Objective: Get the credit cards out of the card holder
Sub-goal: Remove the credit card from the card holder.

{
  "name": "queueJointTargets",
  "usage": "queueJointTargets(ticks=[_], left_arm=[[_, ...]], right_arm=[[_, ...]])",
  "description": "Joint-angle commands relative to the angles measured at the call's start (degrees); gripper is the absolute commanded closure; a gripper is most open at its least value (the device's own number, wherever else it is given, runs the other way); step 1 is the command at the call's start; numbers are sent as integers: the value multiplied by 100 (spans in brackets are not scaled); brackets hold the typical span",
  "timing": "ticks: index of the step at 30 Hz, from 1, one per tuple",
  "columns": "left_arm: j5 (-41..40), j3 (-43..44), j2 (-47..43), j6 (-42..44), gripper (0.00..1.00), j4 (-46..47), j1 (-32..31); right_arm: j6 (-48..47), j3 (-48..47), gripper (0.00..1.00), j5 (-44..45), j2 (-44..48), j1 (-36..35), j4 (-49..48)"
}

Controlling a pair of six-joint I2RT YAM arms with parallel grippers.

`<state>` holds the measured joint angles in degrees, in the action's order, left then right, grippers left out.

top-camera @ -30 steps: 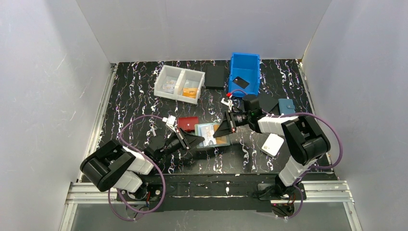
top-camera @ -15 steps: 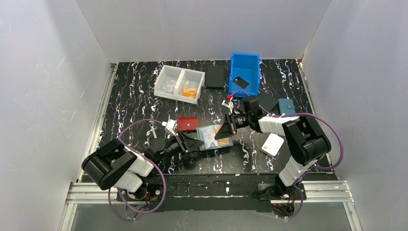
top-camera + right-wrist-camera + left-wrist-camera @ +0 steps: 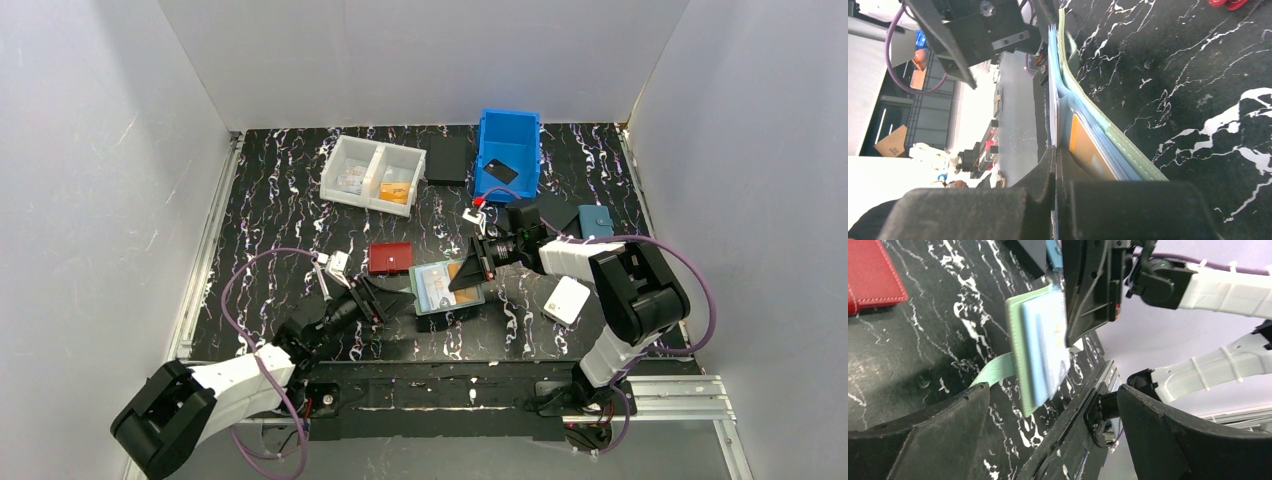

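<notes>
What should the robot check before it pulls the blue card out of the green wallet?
1. Right gripper shut on the light blue card: ok.
2. Card holder lying open: not ok, it is held up in the air.
3. Left gripper pinning the Card holder down: not ok, it is open.
4. Orange card outside the pinch: cannot tell.
5. Red wallet out of the way: ok.
</notes>
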<state>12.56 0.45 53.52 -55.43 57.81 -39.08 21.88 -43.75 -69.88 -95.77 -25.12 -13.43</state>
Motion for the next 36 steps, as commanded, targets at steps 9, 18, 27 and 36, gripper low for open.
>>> queueJointTargets(ticks=[9,18,27,36], left_arm=[[370,328,585,522,3,-623,45],[956,526,884,529,18,106,47],[1408,692,2205,132,56,1501,49],[1960,761,3132,-282,100,2485,226]], right_arm=[[-43,-237,99,-617,373,-78,-284],[-43,-264,99,-646,305,-139,-265],[-75,-275,99,-670,276,-176,-256],[-386,-329,99,-265,234,-53,169]])
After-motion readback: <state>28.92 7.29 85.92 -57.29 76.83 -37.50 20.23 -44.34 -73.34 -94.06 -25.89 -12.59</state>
